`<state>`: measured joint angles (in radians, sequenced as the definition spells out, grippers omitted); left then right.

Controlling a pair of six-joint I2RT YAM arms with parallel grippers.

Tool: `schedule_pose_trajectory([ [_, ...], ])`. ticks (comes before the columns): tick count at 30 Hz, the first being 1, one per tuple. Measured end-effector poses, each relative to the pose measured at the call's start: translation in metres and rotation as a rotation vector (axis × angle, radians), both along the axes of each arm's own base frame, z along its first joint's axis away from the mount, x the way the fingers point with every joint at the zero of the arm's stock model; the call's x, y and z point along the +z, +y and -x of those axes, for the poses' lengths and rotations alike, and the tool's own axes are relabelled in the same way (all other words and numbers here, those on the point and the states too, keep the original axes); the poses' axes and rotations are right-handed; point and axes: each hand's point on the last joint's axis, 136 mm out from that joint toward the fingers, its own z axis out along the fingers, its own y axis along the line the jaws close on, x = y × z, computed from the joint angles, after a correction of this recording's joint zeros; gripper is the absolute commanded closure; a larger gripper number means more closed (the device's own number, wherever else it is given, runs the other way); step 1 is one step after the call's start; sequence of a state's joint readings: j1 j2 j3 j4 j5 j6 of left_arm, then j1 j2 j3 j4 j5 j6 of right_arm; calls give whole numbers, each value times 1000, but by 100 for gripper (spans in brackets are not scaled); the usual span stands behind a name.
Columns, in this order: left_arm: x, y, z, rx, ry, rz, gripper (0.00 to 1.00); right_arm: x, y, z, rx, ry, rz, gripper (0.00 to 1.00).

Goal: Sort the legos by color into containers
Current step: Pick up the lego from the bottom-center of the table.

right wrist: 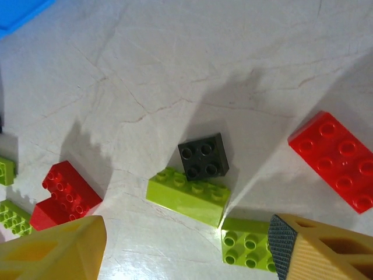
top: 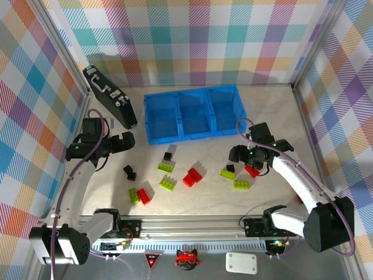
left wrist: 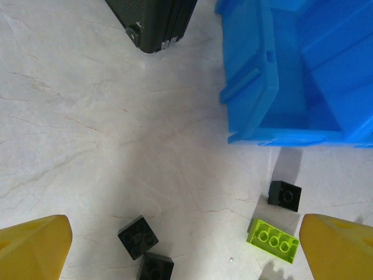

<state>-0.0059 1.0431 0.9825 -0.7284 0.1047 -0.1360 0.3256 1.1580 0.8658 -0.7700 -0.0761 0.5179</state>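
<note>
Plaid pastel walls close in a pale marbled counter. On the near rail a red triangle label bears a mark too small to read.

Far left, a black case with silver latches lies along the wall. Just beside its near end hangs the left end effector, jaws spread wide, holding and touching nothing. Its yellow fingers frame bare counter and two black legos that touch each other. Nearer the bases, a green lego and a red lego lie side by side.

The blue tray of three compartments sits toward the back at mid-counter, and every lego lies outside it. Near its front wall are a black cube and a green bar, then a green block and a red cluster.

On the right, the right end effector hangs over the counter with jaws partly apart, gripping nothing. Ahead of it a black square touches the far edge of a long green brick. An oblong green brick sits just beside the dark-padded finger. A red bar lies farther right.
</note>
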Motion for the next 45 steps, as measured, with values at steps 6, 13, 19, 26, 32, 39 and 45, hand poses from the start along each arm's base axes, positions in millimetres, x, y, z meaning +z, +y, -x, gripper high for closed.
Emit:
schedule_pose_trajectory([
  [6, 7, -2, 0, -7, -33, 9, 0, -10, 0, 8, -75, 38, 72, 22],
  [13, 19, -2, 2, -9, -84, 6, 0, -37, 8, 18, -148, 117, 190, 22],
  [19, 18, -2, 2, -10, -78, 5, 0, -54, 21, 19, -201, 181, 269, 20],
  [26, 16, -1, 1, -12, -73, -1, 0, -62, 38, 17, -253, 202, 266, 18],
  [32, 15, -1, 1, -17, -71, -6, 0, -78, 45, 20, -268, 246, 292, 16],
  [39, 15, -1, 1, -20, -71, -9, 0, -82, 46, 22, -270, 253, 300, 20],
  [45, 15, -1, 1, -20, -71, -9, 0, -82, 45, 21, -274, 248, 305, 25],
])
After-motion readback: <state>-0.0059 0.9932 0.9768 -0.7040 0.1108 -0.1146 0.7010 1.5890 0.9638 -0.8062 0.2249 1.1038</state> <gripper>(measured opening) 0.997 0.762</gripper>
